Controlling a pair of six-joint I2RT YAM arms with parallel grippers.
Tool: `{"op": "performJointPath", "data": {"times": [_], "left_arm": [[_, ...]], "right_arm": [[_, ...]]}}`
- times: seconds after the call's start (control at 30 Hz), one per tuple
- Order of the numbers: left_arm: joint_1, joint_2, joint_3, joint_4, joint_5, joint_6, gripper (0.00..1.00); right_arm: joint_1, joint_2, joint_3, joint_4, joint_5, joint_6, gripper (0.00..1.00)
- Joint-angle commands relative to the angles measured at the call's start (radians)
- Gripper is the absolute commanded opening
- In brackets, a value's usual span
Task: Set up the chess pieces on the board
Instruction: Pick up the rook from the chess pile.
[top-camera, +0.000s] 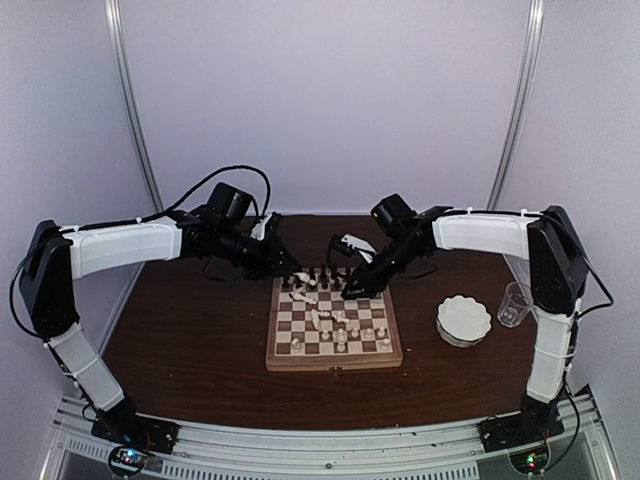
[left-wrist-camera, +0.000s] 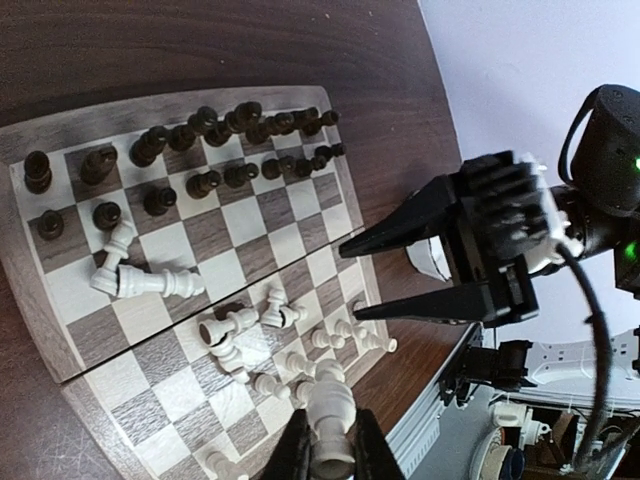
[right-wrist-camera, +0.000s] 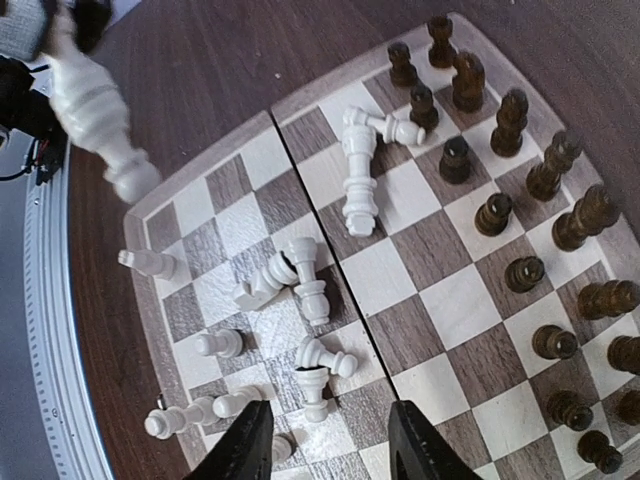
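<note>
Two robot arms work over a half-set chessboard (top-camera: 335, 362) on a dark desk (top-camera: 190, 340).

Near rows hold few standing white chess pieces (right-wrist-camera: 310, 290). Most lie toppled mid-board, axes scattered, directly beneath the released right pincer (right-wrist-camera: 330, 445). Beyond them, dark pieces (right-wrist-camera: 520, 270) stand ranked. At the far-left corner, the left pincer (left-wrist-camera: 332, 450) clenches a tilted white piece (left-wrist-camera: 330, 410). Bare desk surrounds the board.
</note>
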Motion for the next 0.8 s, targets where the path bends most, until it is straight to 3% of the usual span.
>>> {"op": "performJointPath", "data": {"times": [0.0,0.27,0.77], "left_arm": [[0.006,0.016,-0.048,0.185,0.092,-0.074,0.06],[-0.017,0.059,-0.059,0.34,0.188,-0.159,0.07],[-0.062,0.088,-0.009,0.342,0.236,-0.161,0.07]], "right_arm": [[-0.006,-0.134,-0.021,0.019,-0.109,-0.057,0.44],[0.0,-0.135,0.03,-0.008,-0.204,-0.088,0.5],[0.041,-0.111,0.053,-0.038,-0.247,-0.112,0.48]]}}
